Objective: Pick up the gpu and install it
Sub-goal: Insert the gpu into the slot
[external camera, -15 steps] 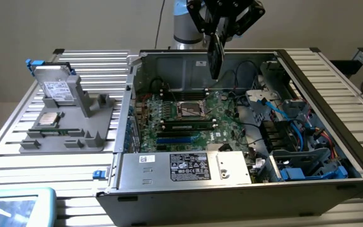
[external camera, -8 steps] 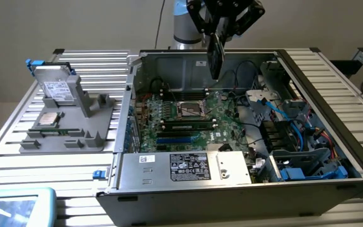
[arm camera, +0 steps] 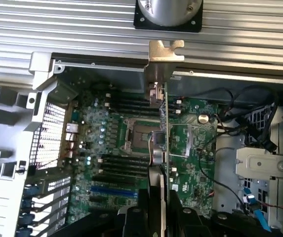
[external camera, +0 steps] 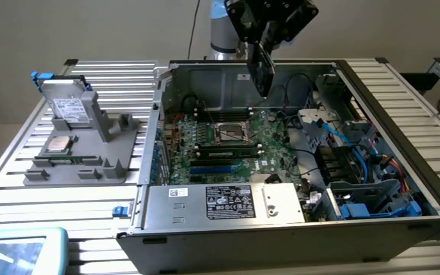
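Observation:
The gpu (external camera: 262, 70) hangs on edge in the air over the back half of the open computer case (external camera: 403, 189), its dark face toward the exterior camera. My gripper (external camera: 263, 41) is shut on its upper end. In the wrist view the gpu (arm camera: 165, 123) appears as a thin vertical edge, with its silver bracket (arm camera: 164, 55) at the far end and my gripper (arm camera: 162, 193) clamped on the near end. Below the card lies the green motherboard (external camera: 218, 137), with a CPU socket (arm camera: 137, 136) and blue expansion slots (external camera: 213, 169). The card touches nothing in the case.
A grey fixture (external camera: 82, 163) at the exterior view's left holds a silver hard drive (external camera: 70, 106) and a CPU (external camera: 58, 143). The power supply (external camera: 222, 204) fills the case's near side; cables and drive bays (external camera: 357, 172) crowd its right. A tablet corner (external camera: 14, 249) lies at lower left.

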You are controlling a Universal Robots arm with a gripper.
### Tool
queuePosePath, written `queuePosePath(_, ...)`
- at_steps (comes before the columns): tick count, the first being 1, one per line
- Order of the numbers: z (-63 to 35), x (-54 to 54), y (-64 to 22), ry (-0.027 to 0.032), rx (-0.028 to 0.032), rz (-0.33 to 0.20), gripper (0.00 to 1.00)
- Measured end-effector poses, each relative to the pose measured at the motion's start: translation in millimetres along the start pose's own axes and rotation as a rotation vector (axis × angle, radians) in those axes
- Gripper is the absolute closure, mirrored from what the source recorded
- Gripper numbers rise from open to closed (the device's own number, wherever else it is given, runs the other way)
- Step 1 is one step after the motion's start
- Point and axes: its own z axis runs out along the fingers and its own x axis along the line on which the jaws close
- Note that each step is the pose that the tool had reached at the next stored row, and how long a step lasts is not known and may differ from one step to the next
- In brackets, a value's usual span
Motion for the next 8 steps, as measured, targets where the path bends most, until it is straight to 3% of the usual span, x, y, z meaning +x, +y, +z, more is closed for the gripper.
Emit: queuePosePath(8, 0.1, 0.0, 0.0, 0.0204, 0.0052, -0.144, 0.73)
